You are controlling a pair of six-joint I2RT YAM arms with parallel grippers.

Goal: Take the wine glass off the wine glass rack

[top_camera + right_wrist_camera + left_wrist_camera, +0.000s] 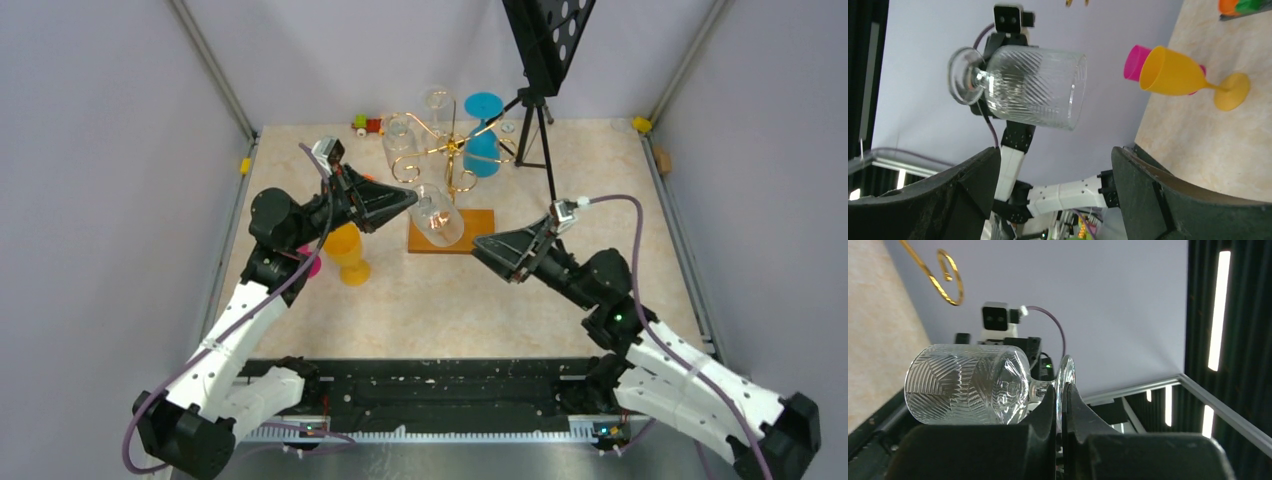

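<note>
My left gripper (pixel 412 198) is shut on the foot of a clear patterned wine glass (pixel 438 214), which lies sideways in the air over the rack's brown wooden base (pixel 478 228). In the left wrist view my fingers (pixel 1048 405) pinch the glass's thin foot (pixel 1064 380), the bowl (pixel 965 384) pointing left. The gold rack (pixel 452 150) stands behind with two clear glasses (pixel 398 140) and a blue one (pixel 482 135) hanging on it. My right gripper (pixel 478 250) is open and empty, just right of the glass; the right wrist view shows the glass (pixel 1030 86) ahead of the jaws.
A yellow goblet (pixel 348 252) and a pink cup (pixel 310 265) stand left of the base. A black tripod stand (pixel 538 110) rises at the back right. A small toy train (pixel 367 125) sits at the back edge. Grey walls enclose the table.
</note>
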